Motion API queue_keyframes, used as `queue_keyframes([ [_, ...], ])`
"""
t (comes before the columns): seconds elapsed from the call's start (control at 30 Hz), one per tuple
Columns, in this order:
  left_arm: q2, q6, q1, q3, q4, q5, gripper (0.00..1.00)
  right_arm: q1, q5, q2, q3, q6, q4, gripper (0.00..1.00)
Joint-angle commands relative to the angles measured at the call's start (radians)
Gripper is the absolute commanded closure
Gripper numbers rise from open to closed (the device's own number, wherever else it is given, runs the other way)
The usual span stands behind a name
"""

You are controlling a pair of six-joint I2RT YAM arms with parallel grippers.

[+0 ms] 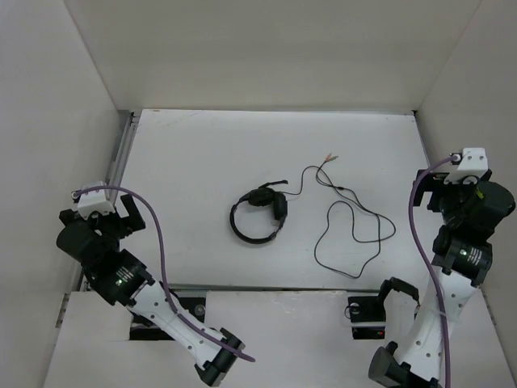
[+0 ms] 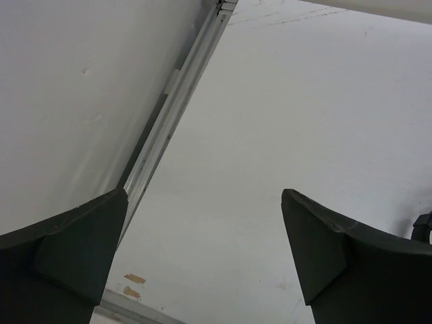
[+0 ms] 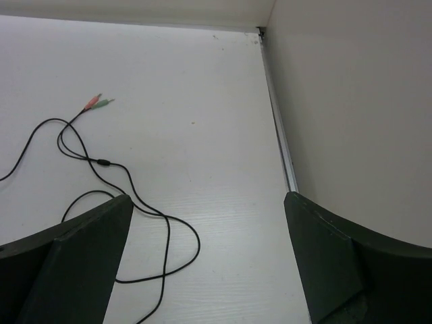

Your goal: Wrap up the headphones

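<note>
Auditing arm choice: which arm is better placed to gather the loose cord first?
Likely the right: the cord sprawls on that side, in view of the open right end effector. The left end effector, also open, faces mostly bare table and wall.

1. The white table [image 1: 194, 162] has lots of bare room on its left half and along the back.
2. The headphones [image 1: 258, 214] lie in the middle, with bare table on every side of them.
3. The thin cord [image 1: 355, 234] lies in loose loops across the right half, and its plugs [image 1: 329, 158] sit near the back.
4. The left wall [image 1: 48, 121], back wall [image 1: 275, 48] and right wall [image 1: 485, 81] shut the table in.
5. A metal rail [image 1: 121, 158] runs along the foot of the left wall.
6. The left gripper [image 2: 204, 196] is spread wide over bare table, close to the rail.
7. The right gripper [image 3: 208, 199] is spread wide too, with cord loops on one side and the right wall near the other.
</note>
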Motion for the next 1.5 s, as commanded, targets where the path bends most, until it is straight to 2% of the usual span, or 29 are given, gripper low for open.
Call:
queue_keyframes([
  [0.0,0.009,-0.029,-0.012,0.056,0.01,0.03,0.0,0.014,0.049,-0.016,-0.018,0.011,0.067,0.0],
  [0.17,0.017,-0.057,-0.049,0.064,-0.002,0.053,0.0,0.057,0.061,-0.05,-0.051,-0.007,0.084,0.0],
  [0.33,0.015,-0.12,-0.097,0.062,-0.005,0.096,0.0,0.048,0.139,-0.11,-0.173,-0.01,0.298,0.0],
  [0.4,0.023,-0.179,-0.137,0.048,-0.011,0.156,0.0,0.054,0.141,-0.12,-0.204,0.019,0.356,0.0],
  [0.57,0.096,-0.316,-0.296,-0.037,0.038,0.256,0.0,0.146,0.069,-0.162,-0.369,0.092,0.592,0.0],
  [0.63,0.136,-0.341,-0.377,-0.073,0.059,0.218,0.0,0.208,0.068,-0.16,-0.435,0.1,0.671,0.0],
  [0.73,0.191,-0.319,-0.541,-0.128,0.084,0.074,0.0,0.305,0.064,-0.099,-0.479,0.086,0.709,0.0],
  [0.9,0.312,-0.287,-0.882,-0.162,0.133,-0.21,0.04,0.322,0.004,-0.034,-0.483,0.115,0.76,0.0],
  [0.97,0.384,-0.283,-0.979,-0.159,0.147,-0.27,0.06,0.324,0.006,-0.018,-0.498,0.099,0.778,0.0],
  [1.1,0.521,-0.302,-1.025,-0.119,0.15,-0.282,0.12,0.318,0.0,0.013,-0.529,0.083,0.794,0.0],
  [1.3,0.659,-0.321,-1.166,-0.035,0.116,-0.39,0.18,0.292,-0.007,0.054,-0.531,0.095,0.794,0.0],
  [1.47,0.747,-0.354,-1.279,0.068,0.095,-0.482,0.17,0.267,-0.014,0.058,-0.545,0.099,0.794,0.0],
])
